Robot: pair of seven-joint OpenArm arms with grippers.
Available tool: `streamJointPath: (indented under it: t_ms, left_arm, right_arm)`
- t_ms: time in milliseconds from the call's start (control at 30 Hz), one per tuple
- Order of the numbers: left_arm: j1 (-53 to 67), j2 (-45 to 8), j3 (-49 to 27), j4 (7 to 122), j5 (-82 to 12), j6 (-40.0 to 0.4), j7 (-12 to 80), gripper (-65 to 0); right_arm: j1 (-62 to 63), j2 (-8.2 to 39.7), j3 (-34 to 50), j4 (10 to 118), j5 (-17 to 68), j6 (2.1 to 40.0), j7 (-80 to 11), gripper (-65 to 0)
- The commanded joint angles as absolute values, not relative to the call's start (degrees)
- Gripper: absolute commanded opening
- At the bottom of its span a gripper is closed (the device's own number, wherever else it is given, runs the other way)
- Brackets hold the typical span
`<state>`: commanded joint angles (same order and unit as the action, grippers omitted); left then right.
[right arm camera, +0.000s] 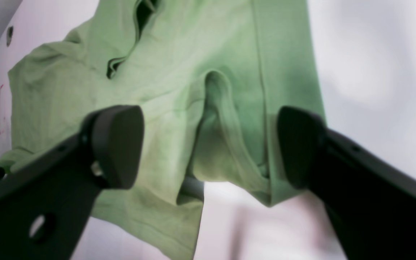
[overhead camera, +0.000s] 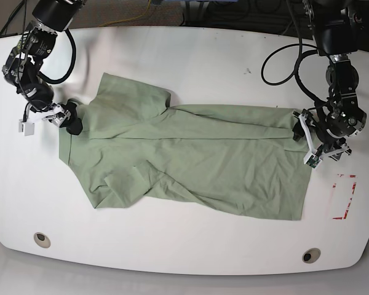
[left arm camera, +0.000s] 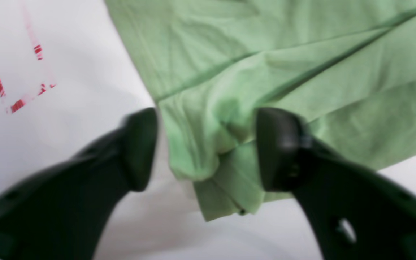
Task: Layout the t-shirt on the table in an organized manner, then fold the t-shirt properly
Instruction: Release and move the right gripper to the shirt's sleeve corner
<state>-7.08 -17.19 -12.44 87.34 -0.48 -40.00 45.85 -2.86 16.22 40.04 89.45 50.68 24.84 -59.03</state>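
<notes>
So the t-shirt (overhead camera: 190,157) is spread across the middle of the desk (overhead camera: 172,246), kinda flat but w/ creases, one flap sticking out past the long edge on the arms' side and a crumpled bit on the other side. Left claw (left arm camera: 208,150) is over one end of that arm-side edge, fingers apart, a bunched bit of cloth between them; right claw (right arm camera: 208,148) is at the other end, also spread, w/ a raised fold between its fingers. Can't tell if either one touches the cloth. Looks like the step is grabbing both corners to straighten or fold, prob still early on. Best bet imo: go low, catch all the layers at each corner, close both together, then lift a little and pull evenly outward b4 moving the edge. Pinch only the top layer and it'll prob bunch or skew.
</notes>
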Motion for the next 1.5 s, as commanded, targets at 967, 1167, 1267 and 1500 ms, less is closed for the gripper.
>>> streamJointPath:
  t_ms: [967, 1167, 1267, 1500]
  left_arm:
    - [-2.33, -20.88, -14.29, 102.46, -0.57, -40.0, 44.0, -21.0]
    - [0.22, -20.88, -15.87, 102.46, -0.57, -40.0, 43.91, -21.0]
    - [0.48, -20.88, -16.04, 102.46, -0.57, -40.0, 43.91, -21.0]
    - [2.51, -20.97, -16.22, 102.46, -0.57, -40.0, 43.82, -21.1]
  right_arm:
    - [-14.2, 10.68, 39.69, 89.54, 55.25, 32.22, -63.43, -8.4]
    - [-14.11, 10.51, 39.69, 87.25, 51.65, 35.12, -63.34, -8.4]
    - [-14.11, 10.15, 39.6, 87.25, 50.51, 35.38, -63.52, -8.4]
    - [-14.29, 9.19, 35.12, 87.16, 50.33, 35.3, -63.69, -8.4]
